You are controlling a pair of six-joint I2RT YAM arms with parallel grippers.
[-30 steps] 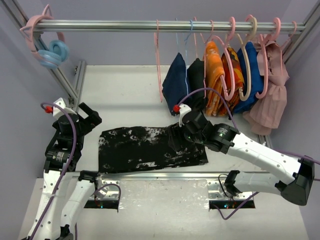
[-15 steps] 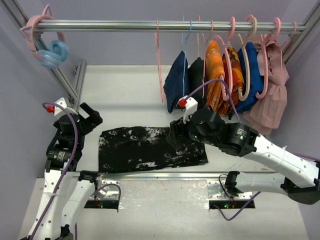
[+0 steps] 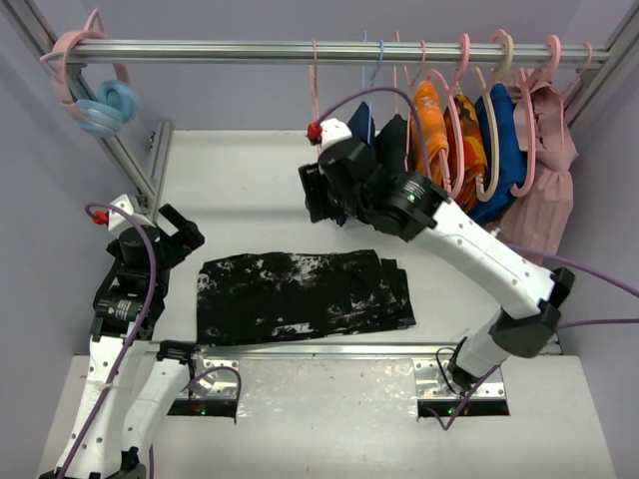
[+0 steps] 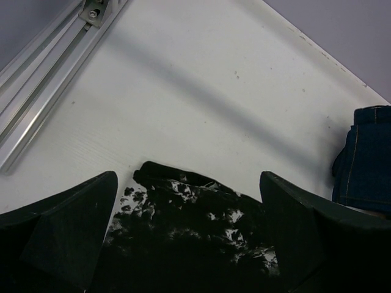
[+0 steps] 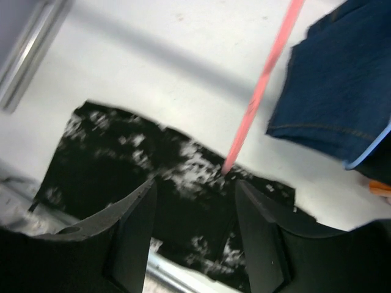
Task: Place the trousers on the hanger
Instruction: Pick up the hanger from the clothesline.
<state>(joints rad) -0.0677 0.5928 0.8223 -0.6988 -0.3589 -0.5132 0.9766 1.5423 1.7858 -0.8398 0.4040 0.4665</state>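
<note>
The black trousers [image 3: 290, 294] with white splatter lie flat and folded on the white table, held by neither gripper. They also show under my left fingers [image 4: 195, 226] and below my right ones [image 5: 122, 159]. The thin pink hanger [image 3: 315, 90] hangs from the rail; its lower part is hidden behind my right gripper [image 3: 315, 205]. In the right wrist view the hanger [image 5: 263, 91] slants down to just above the gap of my right gripper [image 5: 195, 183], which is open and touches nothing. My left gripper [image 3: 190, 235] [image 4: 187, 177] hovers wide open at the trousers' left end.
A metal rail [image 3: 250, 48] carries a navy garment [image 5: 342, 79], a black one [image 3: 391, 148], orange [image 3: 427, 120], blue [image 3: 496, 140] and pink [image 3: 544, 170] clothes on thick hangers. Pink and blue hangers [image 3: 100, 100] hang far left. An aluminium bar [image 3: 300, 349] edges the front.
My right arm lifted off the trousers' right end and swung back and left to the pink hanger, its jaws narrowing slightly. The trousers stayed on the table. The left arm has not moved.
</note>
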